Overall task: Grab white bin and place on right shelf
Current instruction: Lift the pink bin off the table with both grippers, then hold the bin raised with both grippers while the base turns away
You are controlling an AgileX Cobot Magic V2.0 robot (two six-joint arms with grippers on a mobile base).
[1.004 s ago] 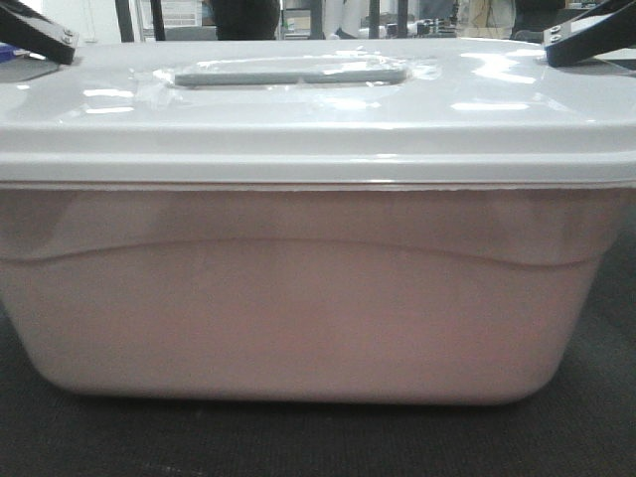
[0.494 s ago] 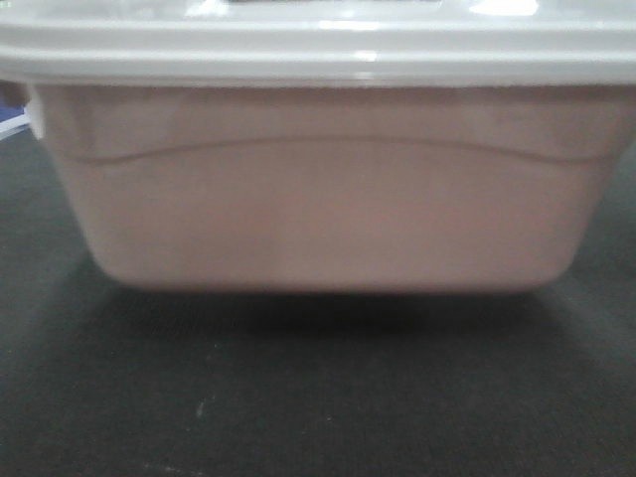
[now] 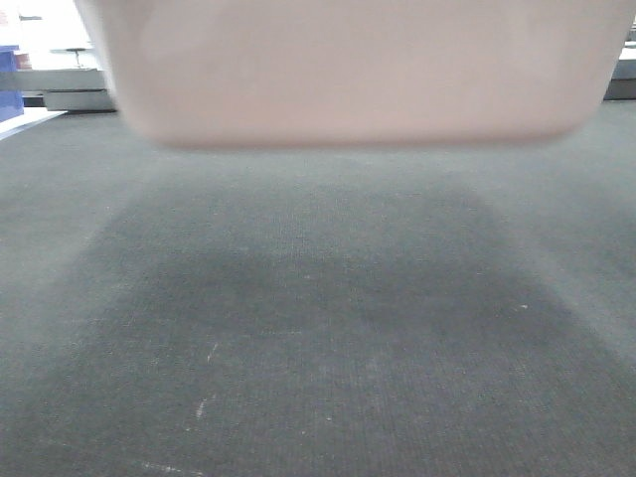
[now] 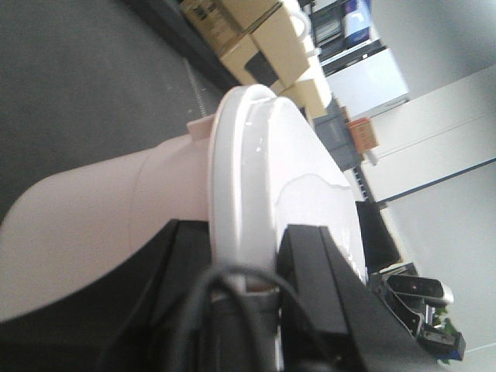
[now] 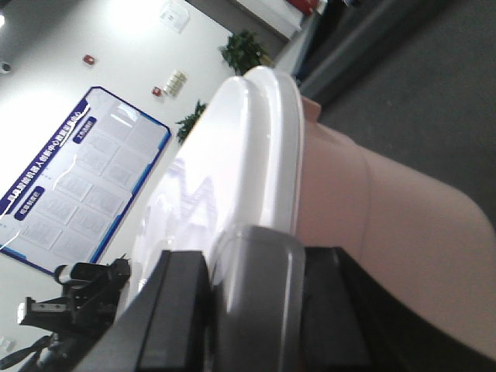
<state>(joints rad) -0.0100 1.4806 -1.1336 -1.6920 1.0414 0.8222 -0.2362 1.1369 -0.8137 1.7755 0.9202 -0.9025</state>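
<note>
Hoisting large pinkish-white plastic bin at twelve o'clock over dark carpeted surface, clenching lid rim with left end effector and right end effector, ideally lifting both ends level.

The white bin is soft and blurred in the front view, casting a broad diffuse shadow on the dark table. Light glares off its glossy lid in both wrist views; the right view's wall is overexposed.

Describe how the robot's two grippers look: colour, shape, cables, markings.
The left gripper has flat, blocky matte black fingers and a thin black cable looping in front of them. The right gripper has the same black squared fingers, no cable in view. No markings show on either.
</note>
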